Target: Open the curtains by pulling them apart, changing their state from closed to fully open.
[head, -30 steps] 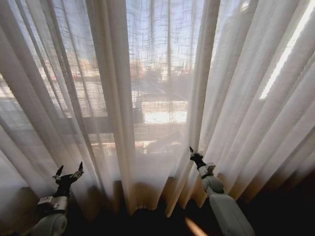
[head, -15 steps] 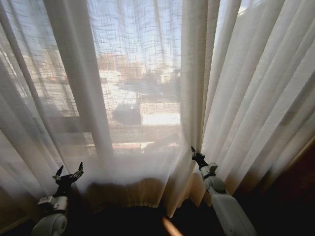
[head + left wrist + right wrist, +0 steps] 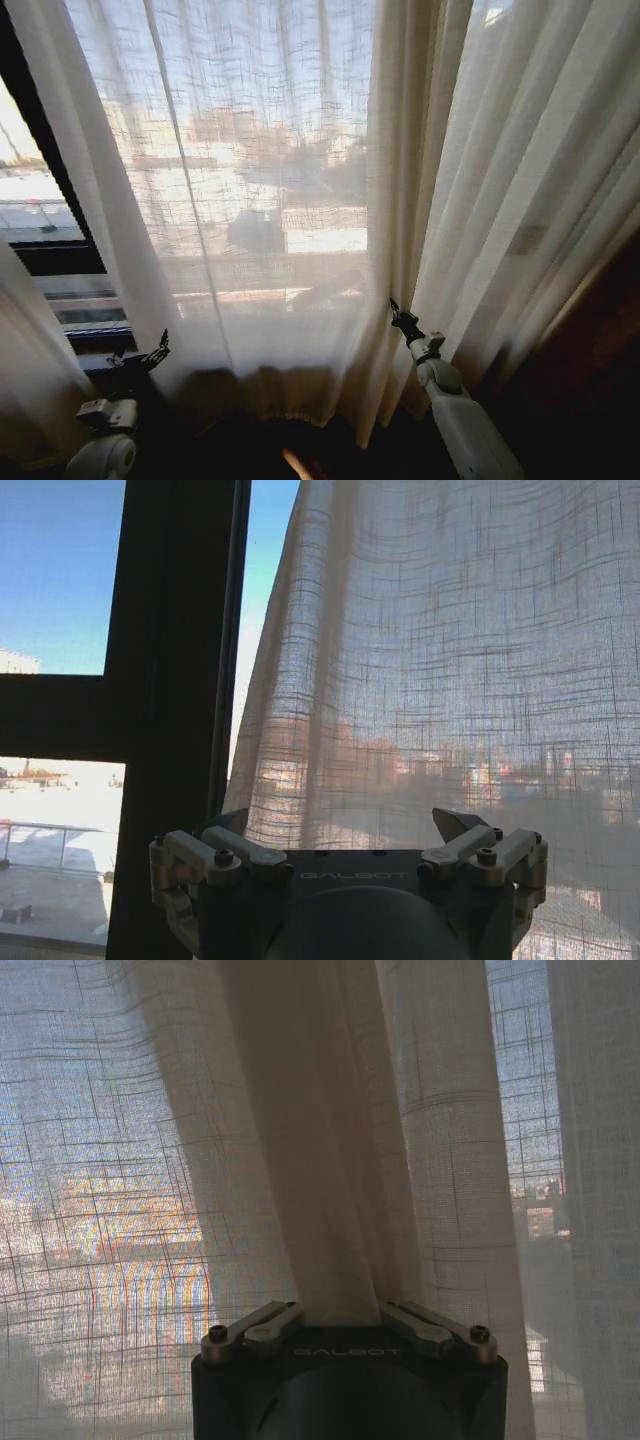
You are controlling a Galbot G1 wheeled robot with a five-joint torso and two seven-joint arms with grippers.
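The sheer curtains [image 3: 280,180] hang across the window, and at the far left a gap shows the dark window frame [image 3: 45,170]. The right gripper [image 3: 393,308] is closed on a bunched fold of the curtains low at the right. The left gripper [image 3: 140,355] waits low at the left, fingers spread, holding nothing. The thin fold may slip out if the pull is sharp.

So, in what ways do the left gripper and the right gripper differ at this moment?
The left gripper has its fingers spread open with nothing between them; the right gripper is shut on a gathered fold of the curtains. The left gripper stands before the bare dark window frame, beside the curtain's edge, while the right gripper sits among the pleats. Both are dark and point towards the window.
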